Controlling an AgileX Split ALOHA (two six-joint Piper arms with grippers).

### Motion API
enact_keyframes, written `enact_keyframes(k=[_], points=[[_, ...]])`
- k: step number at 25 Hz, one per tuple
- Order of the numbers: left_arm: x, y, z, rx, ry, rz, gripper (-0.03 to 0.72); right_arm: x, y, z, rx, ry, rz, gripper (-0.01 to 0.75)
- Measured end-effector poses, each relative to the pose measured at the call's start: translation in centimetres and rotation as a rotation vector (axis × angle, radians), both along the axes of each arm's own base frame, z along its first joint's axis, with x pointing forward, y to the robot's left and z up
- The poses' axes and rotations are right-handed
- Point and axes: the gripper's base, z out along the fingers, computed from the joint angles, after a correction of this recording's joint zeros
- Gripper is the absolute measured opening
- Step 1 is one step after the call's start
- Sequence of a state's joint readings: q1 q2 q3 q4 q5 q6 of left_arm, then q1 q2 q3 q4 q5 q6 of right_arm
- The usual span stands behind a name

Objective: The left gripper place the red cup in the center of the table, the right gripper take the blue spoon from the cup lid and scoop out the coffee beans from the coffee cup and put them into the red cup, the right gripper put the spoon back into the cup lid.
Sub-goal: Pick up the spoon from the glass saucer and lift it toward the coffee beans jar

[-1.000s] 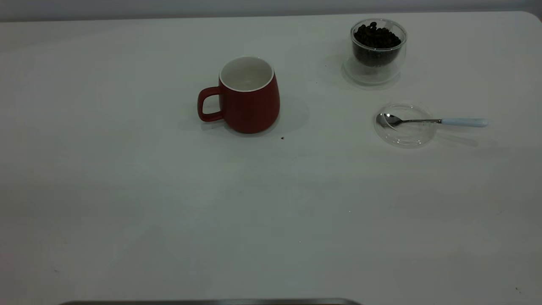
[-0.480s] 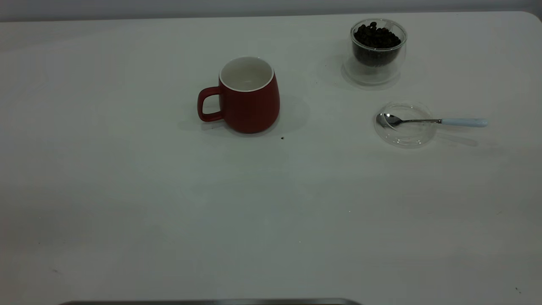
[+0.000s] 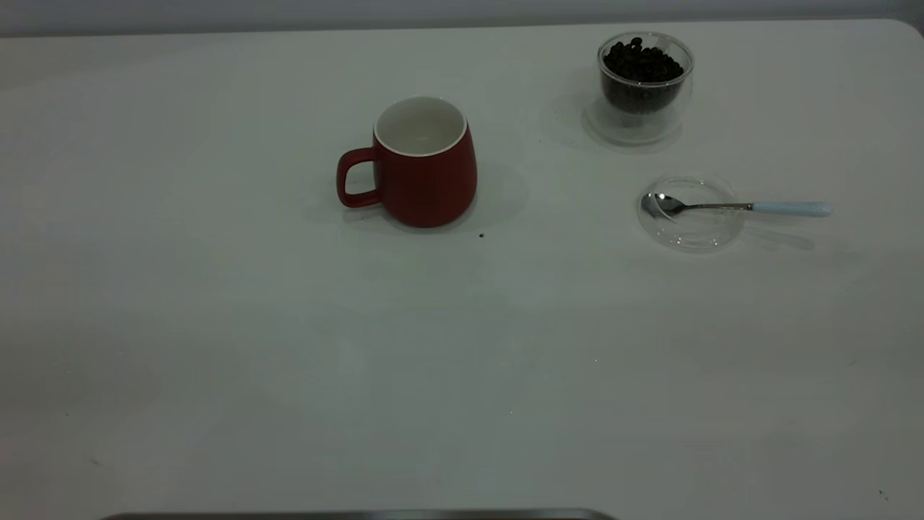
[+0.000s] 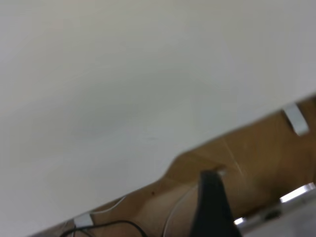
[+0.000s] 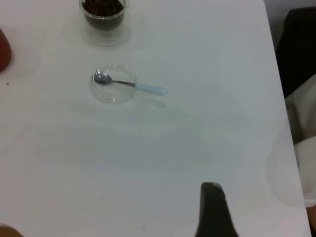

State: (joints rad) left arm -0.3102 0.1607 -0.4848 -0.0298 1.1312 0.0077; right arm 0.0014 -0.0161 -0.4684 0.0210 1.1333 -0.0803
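A brown wooden floor (image 4: 256,148) shows beyond the tabletop's edge, crossed by thin white and black cables (image 4: 106,224), with a white tape strip (image 4: 295,120).

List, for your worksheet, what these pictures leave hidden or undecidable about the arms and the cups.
- Left gripper: the left wrist view's edge leaves one dark finger only; open or shut cannot be told.
- Right gripper: cut off likewise in the right wrist view.
- Both arms: outside the exterior view.
- Red cup: its rim hides the bottom inside.
- Coffee cup: cropped in the right wrist view.
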Motion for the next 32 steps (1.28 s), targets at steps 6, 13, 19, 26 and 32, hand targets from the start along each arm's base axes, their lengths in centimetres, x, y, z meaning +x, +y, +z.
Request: enact_keyframes(k=[6,13,19,26,32], points=[[-0.9,0.2,0.0,-0.014,-0.072,0.250,0.587,0.0,0.0,0.0,0.000,0.000,0.000,0.531],[-2.1,0.3,-0.1,-0.025,-0.159,0.297,0.587,0.0,0.0,0.0,-0.001,0.000,0.000,0.531],[-2.4,0.3,-0.1,-0.028,-0.175,0.297,0.587,0.0,0.0,0.0,-0.001,0.000,0.000,0.531],[-2.4,0.3,-0.1,-0.028,-0.175,0.297,0.587,0.0,0.0,0.0,-0.001,0.000,0.000,0.531],[-2.4,0.4,-0.1,-0.015,-0.177,0.304,0.587,0.0,0.0,0.0,-0.001,0.000,0.000,0.531]])
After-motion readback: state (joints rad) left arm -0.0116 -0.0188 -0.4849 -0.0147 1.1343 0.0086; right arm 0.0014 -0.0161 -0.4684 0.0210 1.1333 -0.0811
